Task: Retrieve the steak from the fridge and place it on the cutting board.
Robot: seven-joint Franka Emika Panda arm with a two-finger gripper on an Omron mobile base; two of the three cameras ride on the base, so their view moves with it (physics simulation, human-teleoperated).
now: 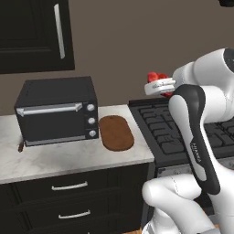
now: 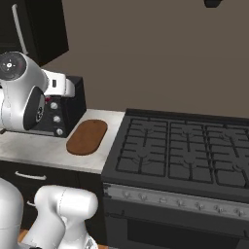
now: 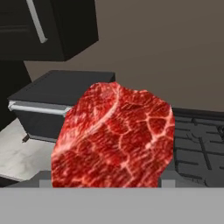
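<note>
My gripper (image 1: 161, 85) is shut on the steak (image 1: 154, 76), a marbled red slab that hangs in the air above the left edge of the stove. Up close in the hand view the steak (image 3: 113, 140) covers the fingertips. The cutting board (image 1: 116, 132), a reddish-brown wooden oval, lies flat on the counter to the left of and below the gripper. From the right base view the cutting board (image 2: 87, 137) sits between the toaster oven and the stove. The fridge is out of view.
A black toaster oven (image 1: 56, 112) stands on the marble counter (image 1: 68, 157) left of the board. A black gas stove (image 2: 185, 151) runs along the right. Dark upper cabinets (image 1: 34, 34) hang over the oven, and drawers sit below the counter.
</note>
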